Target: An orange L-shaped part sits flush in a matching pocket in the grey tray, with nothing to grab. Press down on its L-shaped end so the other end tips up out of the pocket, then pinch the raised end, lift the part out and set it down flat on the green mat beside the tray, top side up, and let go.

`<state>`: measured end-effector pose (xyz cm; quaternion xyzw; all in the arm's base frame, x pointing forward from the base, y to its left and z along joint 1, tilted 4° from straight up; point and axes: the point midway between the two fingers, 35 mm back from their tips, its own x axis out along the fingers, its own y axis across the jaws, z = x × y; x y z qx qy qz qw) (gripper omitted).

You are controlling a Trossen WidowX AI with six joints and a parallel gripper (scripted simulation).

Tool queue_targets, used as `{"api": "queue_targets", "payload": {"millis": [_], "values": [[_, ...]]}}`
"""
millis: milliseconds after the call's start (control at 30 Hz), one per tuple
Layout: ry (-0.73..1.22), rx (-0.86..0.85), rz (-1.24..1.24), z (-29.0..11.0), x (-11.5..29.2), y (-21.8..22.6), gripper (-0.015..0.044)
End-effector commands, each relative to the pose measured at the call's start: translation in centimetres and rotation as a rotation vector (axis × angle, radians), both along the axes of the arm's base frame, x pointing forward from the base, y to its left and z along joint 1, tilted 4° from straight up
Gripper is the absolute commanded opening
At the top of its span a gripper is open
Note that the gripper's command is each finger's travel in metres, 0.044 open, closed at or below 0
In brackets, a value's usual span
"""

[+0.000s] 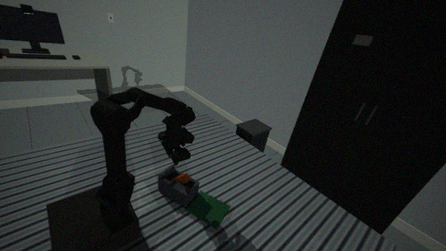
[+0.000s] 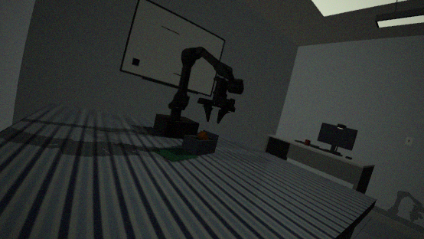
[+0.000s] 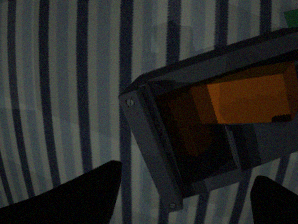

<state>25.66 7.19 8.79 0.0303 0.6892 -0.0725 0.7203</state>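
The grey tray [image 1: 174,194] [image 2: 194,147] [image 3: 148,137] stands on the striped table. The orange L-shaped part [image 1: 183,178] [image 2: 203,135] [image 3: 248,99] lies tilted in the tray's pocket, with one end poking above the rim. The green mat [image 1: 212,208] [image 2: 171,154] [image 3: 293,16] lies flat beside the tray on the side away from the arm's base. My gripper [image 1: 176,160] [image 2: 214,118] [image 3: 189,180] hangs a little above the tray, apart from the part. Its fingers are open with nothing between them.
The arm's dark base plate [image 1: 76,223] [image 2: 174,124] sits behind the tray. A small dark box [image 1: 253,133] hangs past the table's far edge, and a tall dark cabinet [image 1: 362,113] stands to the right. A desk with a monitor [image 2: 337,138] is off the table.
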Motion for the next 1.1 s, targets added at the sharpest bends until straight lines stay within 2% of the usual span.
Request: {"api": "queue_targets", "payload": {"millis": [0, 133, 200, 533, 767, 1067], "values": [[-0.026, 0.015, -0.488, 0.3, 1.1, -2.1, 0.028], [-0.056, 0.028, -0.947, 0.6, 1.9, -4.3, 0.028], [-0.066, 0.032, -1.093, 0.7, 2.1, -5.0, 0.028], [-0.067, 0.032, -1.111, 0.5, 2.1, -5.1, 0.028], [-0.067, 0.032, -1.111, -2.3, 2.2, -5.3, 0.028], [-0.067, 0.032, -1.111, -3.0, 2.3, -5.4, 0.028]]}}
